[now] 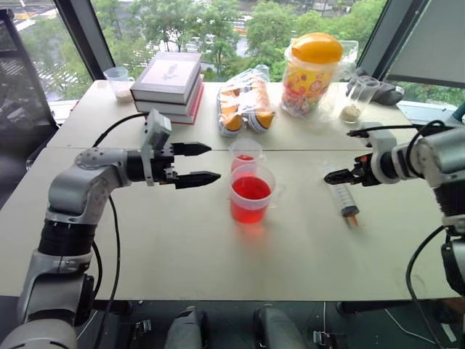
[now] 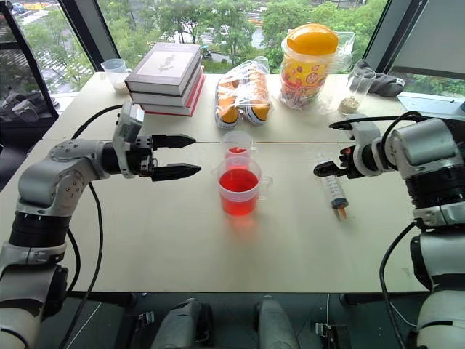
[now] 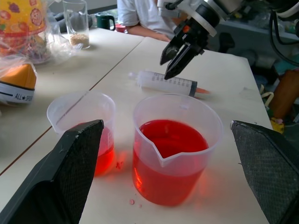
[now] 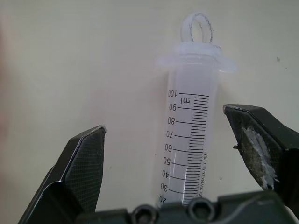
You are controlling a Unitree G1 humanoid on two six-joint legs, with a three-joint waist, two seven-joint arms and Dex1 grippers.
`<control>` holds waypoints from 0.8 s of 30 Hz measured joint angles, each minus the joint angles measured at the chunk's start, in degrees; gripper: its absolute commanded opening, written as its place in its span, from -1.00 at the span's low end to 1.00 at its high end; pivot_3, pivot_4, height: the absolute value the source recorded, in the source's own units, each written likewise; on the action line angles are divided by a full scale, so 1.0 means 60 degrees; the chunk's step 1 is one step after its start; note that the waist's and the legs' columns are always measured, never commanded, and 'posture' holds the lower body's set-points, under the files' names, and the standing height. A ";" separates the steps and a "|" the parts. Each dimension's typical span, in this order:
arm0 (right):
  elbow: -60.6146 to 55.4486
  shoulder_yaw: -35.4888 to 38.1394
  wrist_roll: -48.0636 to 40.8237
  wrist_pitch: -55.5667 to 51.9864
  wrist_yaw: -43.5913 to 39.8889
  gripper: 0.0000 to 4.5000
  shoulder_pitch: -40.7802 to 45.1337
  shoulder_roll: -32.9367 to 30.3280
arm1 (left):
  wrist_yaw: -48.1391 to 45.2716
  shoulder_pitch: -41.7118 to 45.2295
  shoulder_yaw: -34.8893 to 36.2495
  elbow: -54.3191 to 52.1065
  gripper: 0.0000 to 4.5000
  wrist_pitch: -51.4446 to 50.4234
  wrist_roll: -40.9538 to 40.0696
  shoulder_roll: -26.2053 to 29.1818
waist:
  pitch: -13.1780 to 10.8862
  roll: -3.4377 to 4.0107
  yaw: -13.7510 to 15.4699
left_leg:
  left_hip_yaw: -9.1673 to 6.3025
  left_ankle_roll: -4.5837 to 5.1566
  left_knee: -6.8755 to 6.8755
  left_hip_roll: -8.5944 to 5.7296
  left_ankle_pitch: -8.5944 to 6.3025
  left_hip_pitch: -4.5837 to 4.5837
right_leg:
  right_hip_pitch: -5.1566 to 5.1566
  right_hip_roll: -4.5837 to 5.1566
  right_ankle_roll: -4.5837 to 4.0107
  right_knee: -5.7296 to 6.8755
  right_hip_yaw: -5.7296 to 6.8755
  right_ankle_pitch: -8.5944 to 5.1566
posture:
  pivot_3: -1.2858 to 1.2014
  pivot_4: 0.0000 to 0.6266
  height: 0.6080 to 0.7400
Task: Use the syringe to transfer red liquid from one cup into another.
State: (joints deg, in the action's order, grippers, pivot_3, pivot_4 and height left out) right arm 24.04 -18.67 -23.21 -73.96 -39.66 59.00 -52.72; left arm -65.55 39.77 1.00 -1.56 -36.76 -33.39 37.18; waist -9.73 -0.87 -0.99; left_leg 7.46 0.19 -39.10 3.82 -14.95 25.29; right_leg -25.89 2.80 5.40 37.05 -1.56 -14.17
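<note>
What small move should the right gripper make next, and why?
Probably lower and close on the syringe. The right gripper is open above it, its barrel lies flat on the table between the fingers, and nothing is held yet.

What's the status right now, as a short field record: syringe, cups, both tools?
syringe: lying flat on the table, not gripped
wide cup: upright, about half full of red liquid
narrow cup: right behind the wide cup, about half full of red liquid
right tool: open, fingers straddling the syringe barrel
left tool: open, left of the cups, holding nothing
</note>
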 measured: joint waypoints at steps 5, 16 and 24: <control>0.2230 -0.0640 0.1196 0.1111 -0.0461 0.97 0.0507 0.0925 | 0.0287 -0.0280 0.0072 -0.0320 1.00 -0.0013 -0.0030 -0.0013 | 0.0000 0.0000 -0.0002 | 0.0003 -0.0001 -0.0003 0.0000 0.0001 0.0016 | -0.0020 -0.0003 0.0014 0.0005 0.0000 0.0008 | 0.03 -0.52 1.00; 0.5160 -0.0532 0.2873 0.2809 -0.1096 0.14 0.1331 0.2069 | 0.0727 -0.0611 0.0182 -0.0798 1.00 -0.0080 -0.0283 0.0005 | 0.0001 0.0001 -0.0032 | 0.0004 -0.0009 -0.0013 0.0001 0.0005 0.0001 | 0.0001 -0.0004 0.0014 0.0010 0.0000 0.0008 | 0.03 -0.52 1.00; 0.5325 -0.0095 0.3366 0.2798 -0.1480 -0.39 0.1410 0.2204 | 0.0794 -0.0603 0.0181 -0.0895 1.00 -0.0091 -0.0372 0.0062 | 0.0002 0.0003 -0.0037 | 0.0001 -0.0012 -0.0009 0.0005 0.0007 -0.0005 | -0.0001 -0.0011 0.0015 0.0025 0.0000 0.0009 | 0.03 -0.52 1.00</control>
State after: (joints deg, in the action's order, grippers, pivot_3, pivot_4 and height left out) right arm 55.99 -19.24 -3.02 -57.18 -48.54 67.47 -39.50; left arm -60.79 36.15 2.09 -6.92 -37.31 -35.62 37.55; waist -9.72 -0.85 -1.21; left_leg 7.47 0.12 -39.15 3.85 -14.91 25.26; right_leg -25.90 2.73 5.50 37.20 -1.56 -14.11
